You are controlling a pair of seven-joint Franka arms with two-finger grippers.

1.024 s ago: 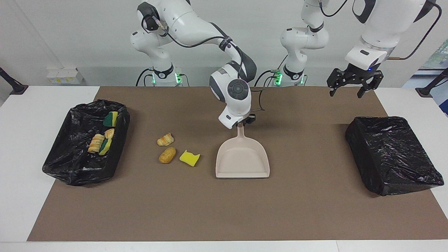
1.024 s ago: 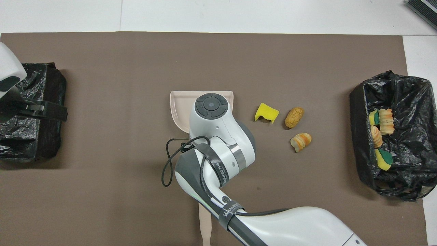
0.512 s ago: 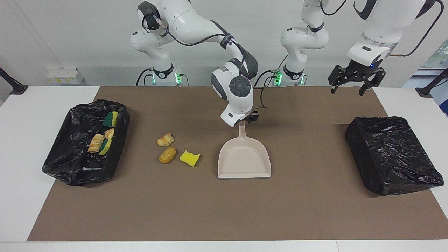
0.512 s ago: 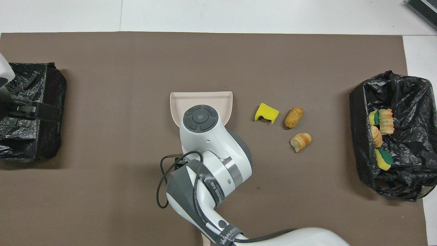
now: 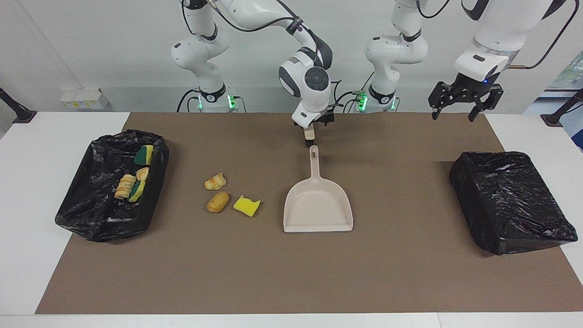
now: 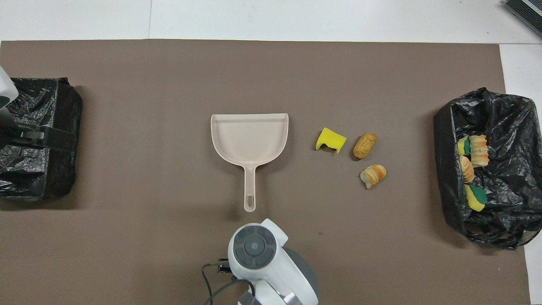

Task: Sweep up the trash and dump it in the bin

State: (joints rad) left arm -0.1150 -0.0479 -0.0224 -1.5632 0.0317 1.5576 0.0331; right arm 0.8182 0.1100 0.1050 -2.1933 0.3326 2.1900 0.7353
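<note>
Right gripper (image 5: 314, 125): I'm seeing it hovering top centre, above the dustpan (image 5: 318, 207) handle, fingers apart, holding nothing.
Left gripper (image 5: 464, 100): I'm keeping it waiting upper right, fingers wide.
Trash (image 5: 230, 196): three scraps lying mid-left; others sitting inside the bin (image 5: 98, 214).

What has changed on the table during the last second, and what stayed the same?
The right gripper let go of the handle of the beige plastic dustpan and drew back toward the robots, rising off it. The dustpan shifted slightly on release and now lies flat and free on the brown mat. The left gripper, open, rose a little. The three loose scraps and both black-lined bins stayed put.
</note>
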